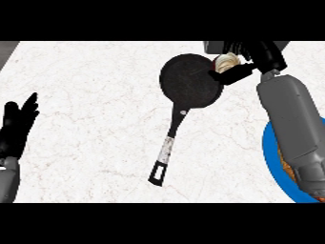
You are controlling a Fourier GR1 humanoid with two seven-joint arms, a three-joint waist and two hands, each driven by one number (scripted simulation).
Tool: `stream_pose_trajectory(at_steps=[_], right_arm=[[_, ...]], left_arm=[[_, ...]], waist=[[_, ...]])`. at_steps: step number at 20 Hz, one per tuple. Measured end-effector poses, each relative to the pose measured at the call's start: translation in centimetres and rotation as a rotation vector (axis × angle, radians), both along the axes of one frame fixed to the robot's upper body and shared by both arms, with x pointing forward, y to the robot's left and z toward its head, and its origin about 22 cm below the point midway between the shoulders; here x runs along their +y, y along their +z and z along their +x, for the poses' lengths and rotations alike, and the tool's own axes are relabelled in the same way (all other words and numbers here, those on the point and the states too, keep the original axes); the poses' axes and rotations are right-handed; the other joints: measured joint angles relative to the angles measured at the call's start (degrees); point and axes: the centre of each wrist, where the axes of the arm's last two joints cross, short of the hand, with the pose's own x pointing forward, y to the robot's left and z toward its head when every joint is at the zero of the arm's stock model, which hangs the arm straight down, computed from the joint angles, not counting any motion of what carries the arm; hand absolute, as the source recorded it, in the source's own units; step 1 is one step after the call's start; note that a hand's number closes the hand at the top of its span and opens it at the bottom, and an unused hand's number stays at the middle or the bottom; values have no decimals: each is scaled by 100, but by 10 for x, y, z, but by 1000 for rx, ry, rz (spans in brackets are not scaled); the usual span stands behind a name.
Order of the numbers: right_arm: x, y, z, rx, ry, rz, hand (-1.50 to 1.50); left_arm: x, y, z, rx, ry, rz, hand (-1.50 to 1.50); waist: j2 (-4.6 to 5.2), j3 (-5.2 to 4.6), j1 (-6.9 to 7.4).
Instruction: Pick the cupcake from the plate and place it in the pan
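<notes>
Pale cupcake (226, 62) in right hand (253, 59), beside round black pan (189, 81).

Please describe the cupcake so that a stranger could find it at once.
Find the black pan on the white counter. At its right rim, the right hand curls around the cupcake. It is the only pale, cream thing among black parts.

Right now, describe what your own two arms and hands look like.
Both forearms are smooth grey casings, blocky with rounded edges. The right forearm shows a seam line across its lower part. Each ends in a matte black hand: left hand, right hand, with slim black fingers. No cables show.
</notes>
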Motion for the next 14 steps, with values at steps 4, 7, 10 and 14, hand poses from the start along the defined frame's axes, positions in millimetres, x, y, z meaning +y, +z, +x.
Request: stream_pose_trajectory(at_steps=[4,7,10,14], right_arm=[[29,-14,13,42,-8,4,150],[44,-27,18,70,-14,8,150],[56,-39,19,92,-8,10,150],[70,-59,15,130,10,41,150]], left_arm=[[-2,-2,0,-11,-9,5,0],[1,-2,0,-14,-22,2,0],[0,-1,0,-17,-29,3,0],[-7,0,7,-30,-43,3,0]], waist=[[21,1,57],[48,2,111],[71,4,162],[124,6,237]])
